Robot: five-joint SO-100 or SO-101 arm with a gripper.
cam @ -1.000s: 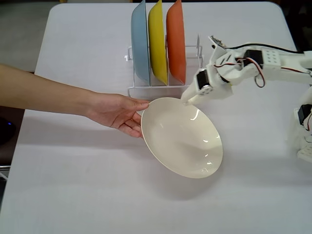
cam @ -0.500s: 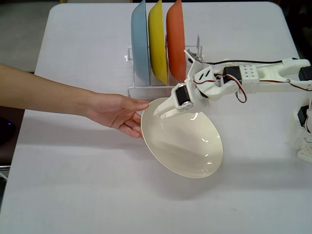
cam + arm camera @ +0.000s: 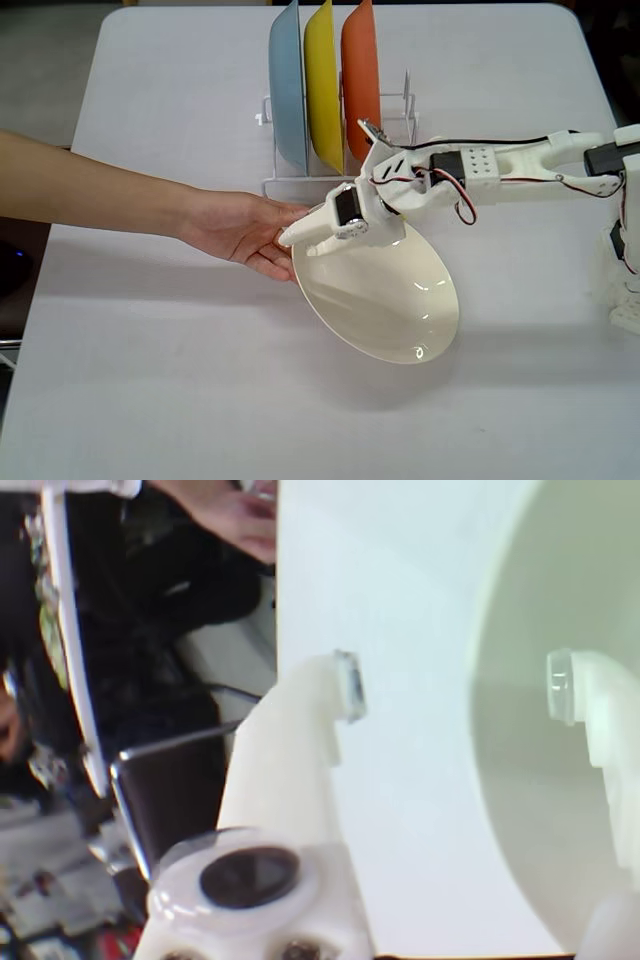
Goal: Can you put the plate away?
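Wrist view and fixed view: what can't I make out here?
- Glossy cream-white round plate: its near-rack rim is covered by the gripper in the fixed view; the wrist view's right and top edges cut it off.
- Fingers: spread apart in the wrist view, but contact with the plate rim is unclear.
- Person's hand: its hold on the plate is partly hidden by the gripper in the fixed view.
- White wire rack: its free slot is unclear.

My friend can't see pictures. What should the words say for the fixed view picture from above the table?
A white robot gripper reaches over the rim of a cream-white plate that a person's hand holds tilted above a white table. Behind them, a white rack holds blue, yellow and orange plates upright.
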